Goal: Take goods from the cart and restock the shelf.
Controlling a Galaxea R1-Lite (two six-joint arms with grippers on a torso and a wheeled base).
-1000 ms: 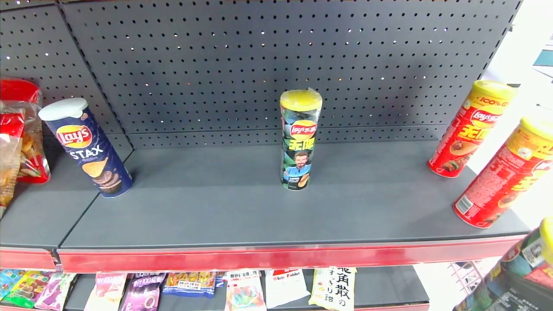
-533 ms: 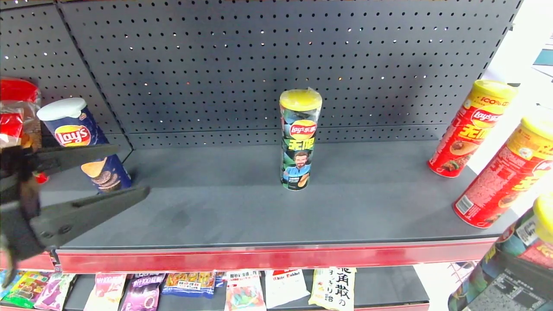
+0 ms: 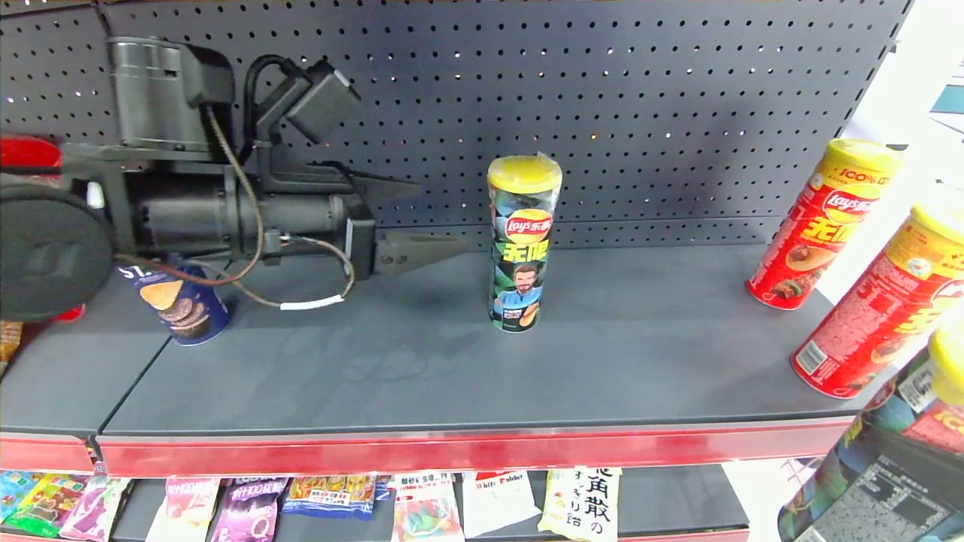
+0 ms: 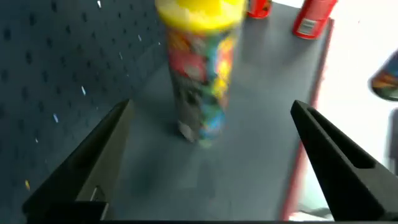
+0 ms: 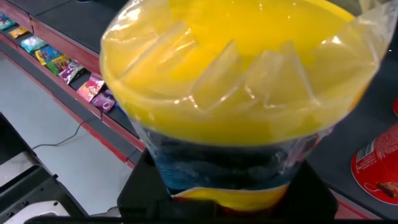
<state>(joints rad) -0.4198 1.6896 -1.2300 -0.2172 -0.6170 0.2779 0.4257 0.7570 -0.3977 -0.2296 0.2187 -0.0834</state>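
Head view: left gripper (image 3: 444, 214) spread wide over the shelf (image 3: 376, 376), just left of the upright green chip can (image 3: 523, 248) mid-shelf; blue can (image 3: 184, 312) partly hidden behind its arm. Right gripper (image 5: 224, 193) clamps a yellow-lid can (image 3: 904, 452) off the front-right corner, near a red can (image 3: 877, 301).

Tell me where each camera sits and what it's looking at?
Head: up on the robot, looking down at the shelf; the left gripper shows.
Left wrist: behind that gripper's open fingers, facing the green can.
Right wrist: close to the held can, with the right gripper holding it.
Shared: head and left wrist both see the green can.
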